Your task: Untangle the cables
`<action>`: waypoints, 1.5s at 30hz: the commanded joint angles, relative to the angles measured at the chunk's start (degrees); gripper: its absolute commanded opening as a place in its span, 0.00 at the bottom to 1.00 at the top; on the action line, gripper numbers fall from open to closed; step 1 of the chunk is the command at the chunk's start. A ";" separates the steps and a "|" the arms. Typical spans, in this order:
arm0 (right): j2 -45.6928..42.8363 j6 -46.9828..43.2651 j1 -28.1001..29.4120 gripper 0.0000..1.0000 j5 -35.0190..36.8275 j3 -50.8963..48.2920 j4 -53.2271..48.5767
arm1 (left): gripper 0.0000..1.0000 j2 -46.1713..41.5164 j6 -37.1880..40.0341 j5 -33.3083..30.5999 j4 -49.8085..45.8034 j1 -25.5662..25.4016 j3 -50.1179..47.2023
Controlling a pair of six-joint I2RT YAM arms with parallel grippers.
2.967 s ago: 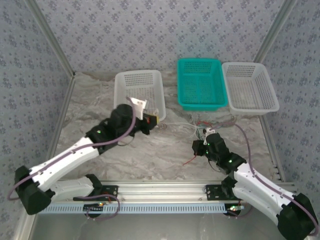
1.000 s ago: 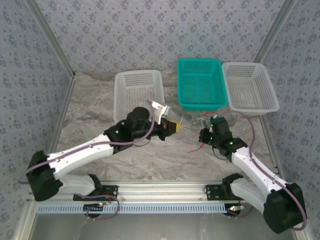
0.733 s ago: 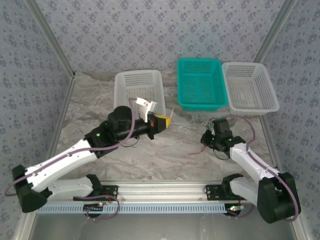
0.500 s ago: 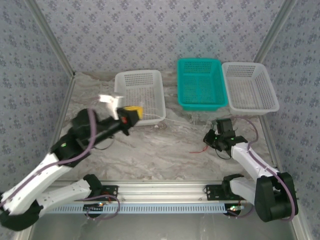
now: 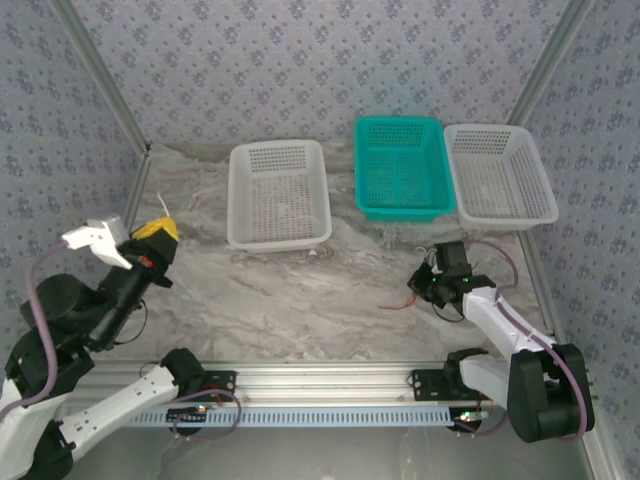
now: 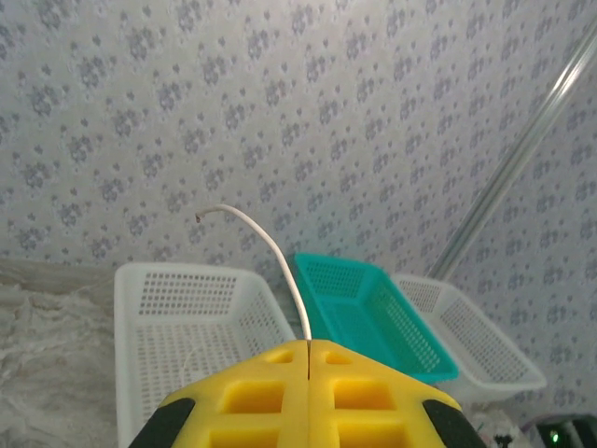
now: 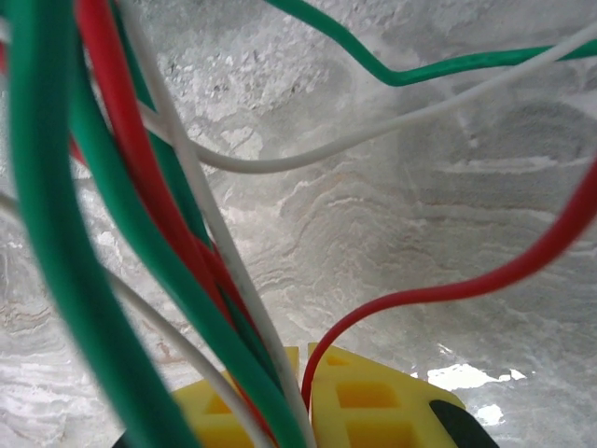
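Cables (image 7: 42,187), red, green and pale, bunch on the table (image 5: 300,300) just in front of the teal basket (image 5: 402,168), pinched in the right gripper (image 7: 303,373), whose jaws are nearly together. One pale wire (image 6: 270,245) stands far left of that basket, clamped in the tight-closed left gripper (image 6: 308,359).

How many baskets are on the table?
3. The left white basket stands apart at the far side, the teal basket is in the middle, and the right white basket sits right beside it. None seems hidden.
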 commanded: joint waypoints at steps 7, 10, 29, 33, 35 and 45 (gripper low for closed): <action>-1.18 -3.77 1.99 0.00 -2.65 3.18 -2.05 | 0.00 6.92 3.05 7.81 1.95 0.11 2.28; -1.11 -3.16 2.08 0.00 -3.31 2.41 -0.91 | 0.00 8.96 5.52 8.69 4.65 0.16 5.39; -1.79 -2.52 2.88 0.00 -3.60 3.16 -0.55 | 0.00 48.68 12.45 28.24 0.37 18.10 50.05; -2.03 -2.91 2.96 0.00 -3.90 3.77 -1.29 | 0.00 55.82 5.54 35.11 1.90 26.03 51.11; -2.66 -3.13 2.96 0.00 -3.85 3.84 -1.82 | 0.00 58.45 3.99 35.81 2.93 28.16 49.98; -4.61 -2.67 3.09 0.00 -3.15 2.74 -1.47 | 0.11 61.12 -2.70 42.35 14.14 30.19 22.80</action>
